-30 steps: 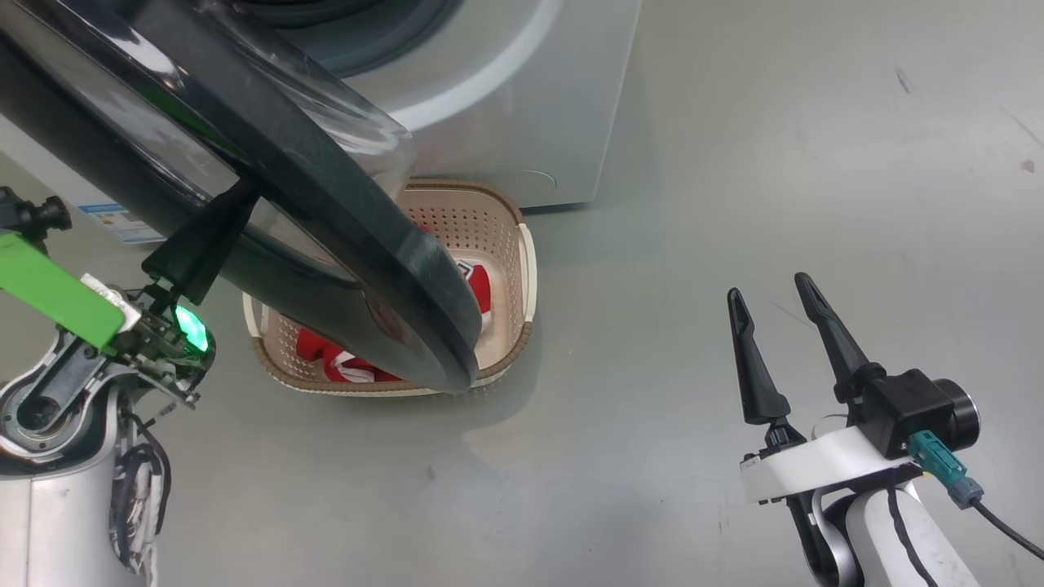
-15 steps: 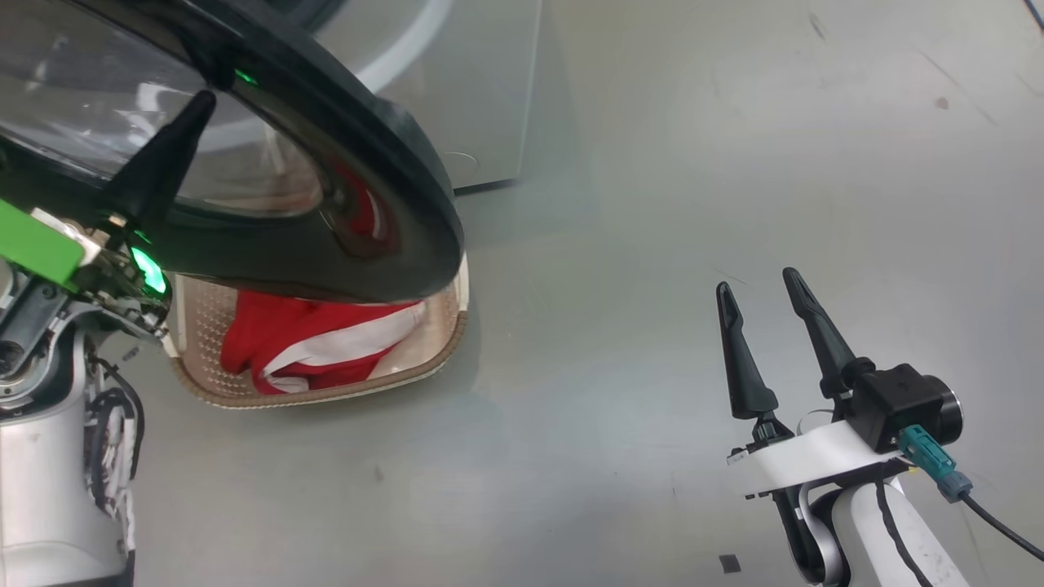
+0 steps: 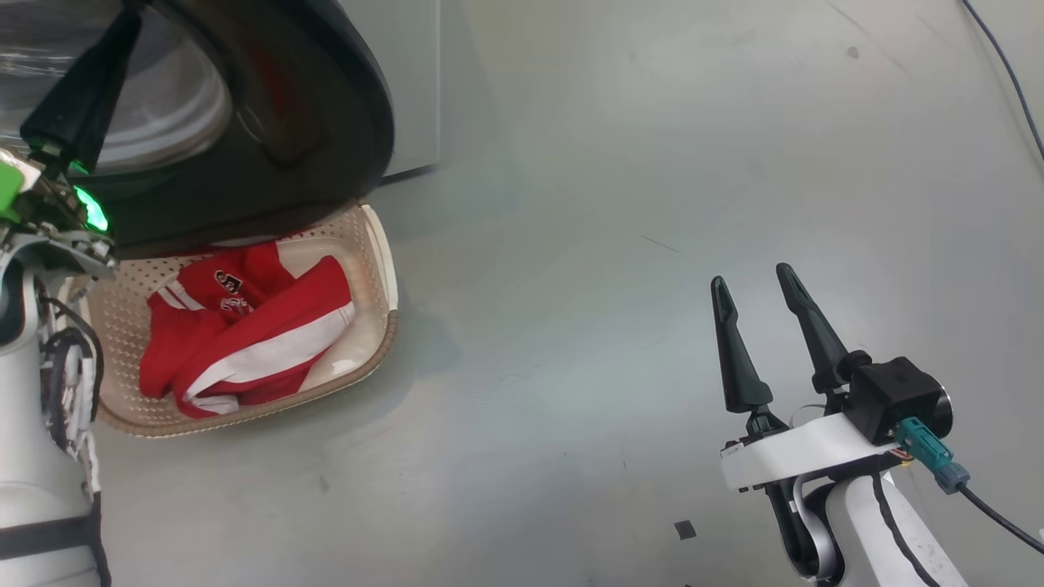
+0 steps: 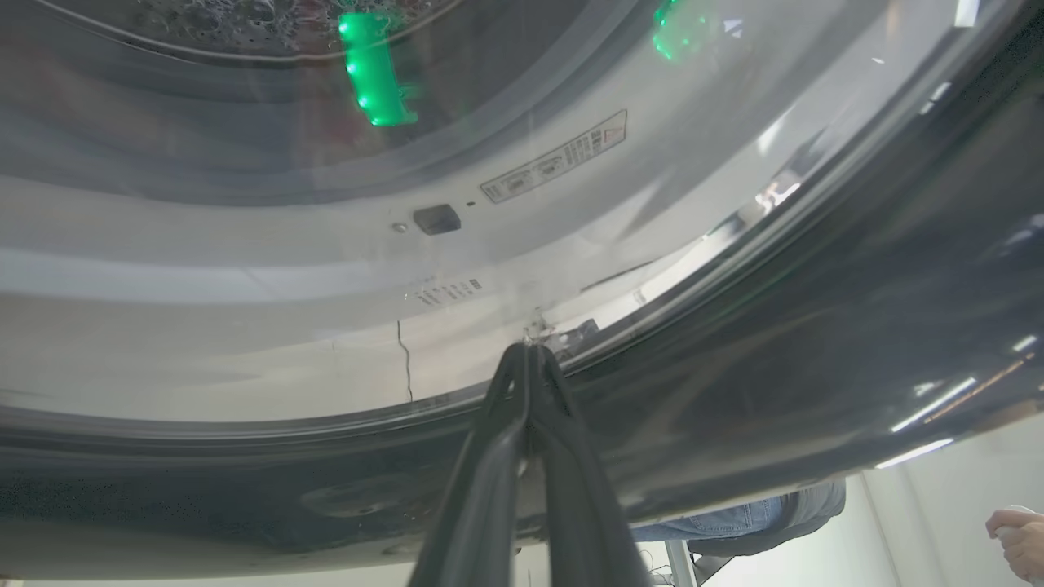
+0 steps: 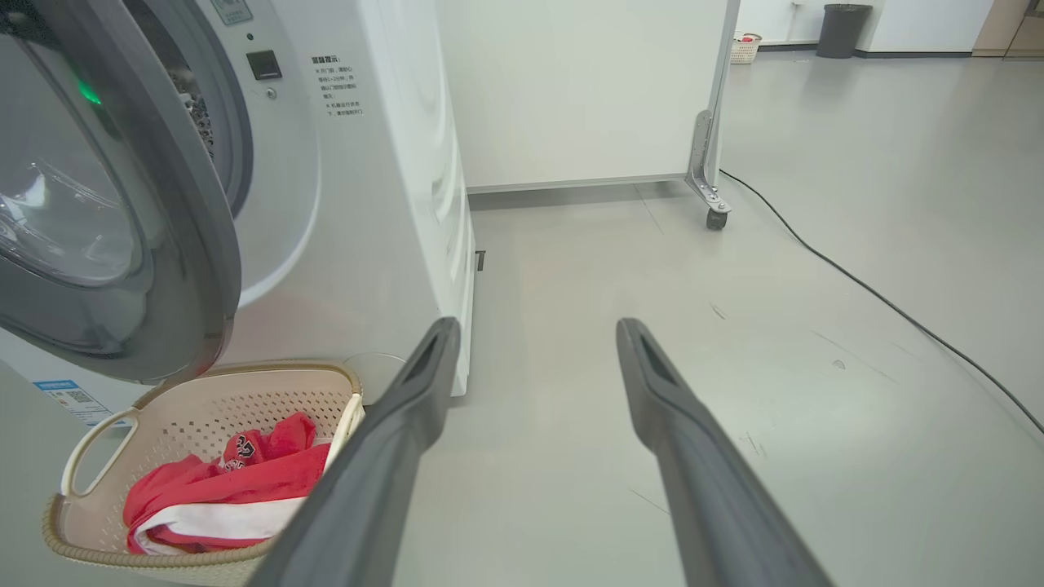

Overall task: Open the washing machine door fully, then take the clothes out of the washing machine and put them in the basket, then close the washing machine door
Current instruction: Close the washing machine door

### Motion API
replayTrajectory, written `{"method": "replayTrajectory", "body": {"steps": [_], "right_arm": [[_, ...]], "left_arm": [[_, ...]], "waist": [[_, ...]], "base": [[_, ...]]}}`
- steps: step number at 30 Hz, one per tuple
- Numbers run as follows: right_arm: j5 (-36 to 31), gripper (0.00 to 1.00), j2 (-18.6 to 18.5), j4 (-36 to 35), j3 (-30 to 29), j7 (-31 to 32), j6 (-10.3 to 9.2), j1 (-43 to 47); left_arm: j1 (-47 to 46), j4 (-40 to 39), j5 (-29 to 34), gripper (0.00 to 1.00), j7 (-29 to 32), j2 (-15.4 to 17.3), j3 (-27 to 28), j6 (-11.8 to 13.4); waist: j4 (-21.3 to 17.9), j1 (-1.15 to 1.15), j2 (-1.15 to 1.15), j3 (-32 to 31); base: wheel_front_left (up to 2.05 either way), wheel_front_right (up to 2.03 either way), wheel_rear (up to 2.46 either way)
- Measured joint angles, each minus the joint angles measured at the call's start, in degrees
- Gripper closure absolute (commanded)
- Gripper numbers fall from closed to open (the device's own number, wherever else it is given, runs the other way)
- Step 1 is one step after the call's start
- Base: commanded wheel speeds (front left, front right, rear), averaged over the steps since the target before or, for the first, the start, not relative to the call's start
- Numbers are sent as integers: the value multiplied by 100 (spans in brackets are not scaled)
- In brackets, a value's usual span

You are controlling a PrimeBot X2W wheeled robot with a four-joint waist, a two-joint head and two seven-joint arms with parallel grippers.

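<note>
The washing machine door (image 3: 326, 106), glossy black with a glass bowl, hangs partly open over the far edge of the basket (image 3: 382, 253). My left gripper (image 3: 129, 20) is shut, its tips (image 4: 528, 352) pressed against the door (image 4: 816, 326) where glass meets rim. The clothes (image 3: 245, 326), red with white stripes, lie in the cream basket in front of the washing machine (image 3: 412, 81). My right gripper (image 3: 751, 275) stands open over bare floor, far right of the basket. In the right wrist view this gripper (image 5: 537, 326) points past the washing machine (image 5: 391, 204), door (image 5: 188, 204), basket (image 5: 245, 371) and clothes (image 5: 228, 489).
Grey floor spreads to the right of the machine. A black cable (image 5: 856, 285) runs across it, and a wheeled partition (image 5: 710, 163) stands behind. A dark bin (image 5: 840, 28) sits far back. A person's hand (image 4: 1015, 530) shows under the door's edge.
The head camera has swung, shifting the whole picture left. The door has swung back toward the machine with my shut left gripper against it, uncovering most of the basket. The right gripper stays open.
</note>
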Motion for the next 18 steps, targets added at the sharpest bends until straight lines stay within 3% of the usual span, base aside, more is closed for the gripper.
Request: {"method": "replayTrajectory", "body": {"steps": [8, 18], "right_arm": [[73, 0, 21, 93, -23, -5, -2, -42], [80, 0, 33, 116, -115, -22, -14, -127]], "left_arm": [[-389, 257, 244, 100, -213, 9, -8, -1], [-544, 460, 267, 100, -285, -33, -60, -1]], "waist": [[-259, 0, 0, 112], [-254, 0, 0, 134]], "base": [[0, 0, 0], [0, 0, 0]]}}
